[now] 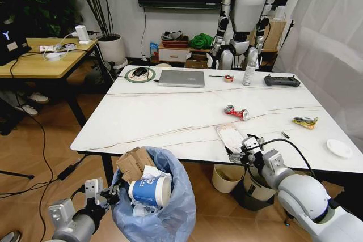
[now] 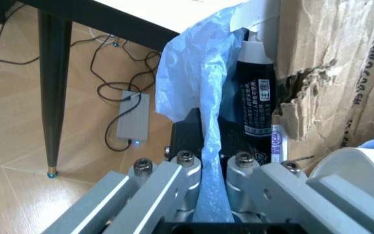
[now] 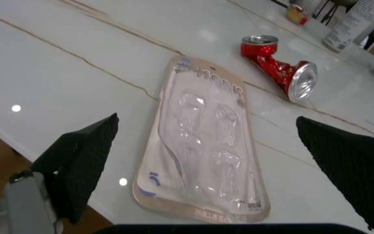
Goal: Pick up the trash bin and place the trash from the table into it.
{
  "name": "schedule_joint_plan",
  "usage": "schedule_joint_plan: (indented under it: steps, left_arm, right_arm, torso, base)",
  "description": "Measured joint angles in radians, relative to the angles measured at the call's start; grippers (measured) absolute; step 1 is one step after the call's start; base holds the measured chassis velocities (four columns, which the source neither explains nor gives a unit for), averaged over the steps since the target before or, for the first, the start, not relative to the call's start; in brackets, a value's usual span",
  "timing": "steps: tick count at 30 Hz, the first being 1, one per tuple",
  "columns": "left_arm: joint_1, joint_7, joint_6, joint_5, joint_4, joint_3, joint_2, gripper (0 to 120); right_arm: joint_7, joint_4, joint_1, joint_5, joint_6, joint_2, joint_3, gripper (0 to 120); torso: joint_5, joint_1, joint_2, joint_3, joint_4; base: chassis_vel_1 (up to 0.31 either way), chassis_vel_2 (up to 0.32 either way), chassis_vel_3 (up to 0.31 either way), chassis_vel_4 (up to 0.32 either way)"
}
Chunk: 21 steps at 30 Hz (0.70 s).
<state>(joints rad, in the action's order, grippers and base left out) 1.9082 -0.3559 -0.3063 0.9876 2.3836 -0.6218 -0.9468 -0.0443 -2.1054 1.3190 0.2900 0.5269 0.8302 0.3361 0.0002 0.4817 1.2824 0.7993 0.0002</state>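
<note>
Head view: the table point(image 1: 170, 117) fills the middle of the frame, its near edge running from centre left to lower right. Far across it lie a silver laptop point(image 1: 181, 78), a spray bottle point(image 1: 249, 74) and a black controller point(image 1: 282, 81); a humanoid robot point(image 1: 245, 15) stands behind the far edge. Trash on the top: a crushed red can point(image 1: 236, 112) at centre right, a yellow-green wrapper point(image 1: 305, 122) farther right, and plastic packaging point(image 1: 230, 137) at the near edge. Much of the marble to the left lies bare. The right gripper point(image 1: 243, 150) hangs at the near edge, just beside the packaging, jaws spread. Below the edge stand two cream bins. At lower centre the trash bin point(image 1: 161, 211) sits in front of the table, holding torn cardboard point(image 1: 135, 163) and a blue paper cup point(image 1: 150, 190). The left gripper point(image 1: 105, 196) is at its left side.

Left wrist view: the left gripper point(image 2: 208, 165) is clamped on the blue bag point(image 2: 196, 83). A black table leg point(image 2: 54, 78) stands at left, cables and a grey power brick point(image 2: 132, 122) on the wood floor.

Right wrist view: the two black fingers point(image 3: 83, 161) stand wide apart either side of the packaging point(image 3: 203, 141), with the can point(image 3: 278, 68) beyond at upper right.
</note>
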Motion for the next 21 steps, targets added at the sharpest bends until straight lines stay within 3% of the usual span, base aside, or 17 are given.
schedule_joint_plan:
  steps: [21]
  left_arm:
    - [0.015,0.001,0.001,-0.012,0.01,-0.005,-0.021,0]
  right_arm:
    - [0.011,0.118,-0.033,-0.053,-0.064,0.012,-0.016,100]
  torso:
    - [-0.0001,0.0,0.0,0.0,0.0]
  base:
    - [0.0,0.0,0.0,0.0]
